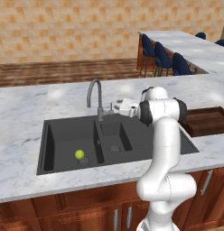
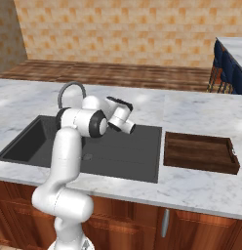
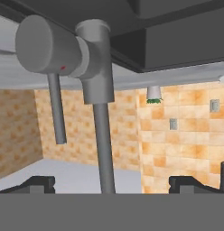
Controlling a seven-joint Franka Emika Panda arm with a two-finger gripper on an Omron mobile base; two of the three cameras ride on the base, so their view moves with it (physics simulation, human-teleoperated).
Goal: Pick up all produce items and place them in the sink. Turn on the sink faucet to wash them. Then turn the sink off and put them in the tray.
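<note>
1. My pincer [image 1: 114, 107]: released, jaws spread wide, grasping nothing, just beside the sink faucet [image 1: 96, 97] base.
2. Lime [image 1: 79, 154]: below and well apart, in the sink's [image 1: 145, 149] large bowl.
3. Faucet lever [image 3: 46, 44]: close ahead; a skewed push may slip off it.
4. Tray [image 2: 201, 152]: well apart, behind me.

This is a home kitchen. A long white marble counter [image 1: 23, 117] runs over reddish wooden cabinet doors [image 1: 118, 216] with metal handles. A dark grey sink [image 1: 68, 135] with 2 bowls is set into the counter, and a tall grey gooseneck faucet [image 1: 95, 97] stands behind it. A shallow brown wooden tray [image 2: 198, 151] lies on the counter beside the sink. Behind, an orange tiled wall [image 1: 64, 27] rises above a wooden floor [image 1: 59, 72], and dark blue bar stools [image 1: 165, 58] line a second marble counter [image 1: 186, 45].
</note>
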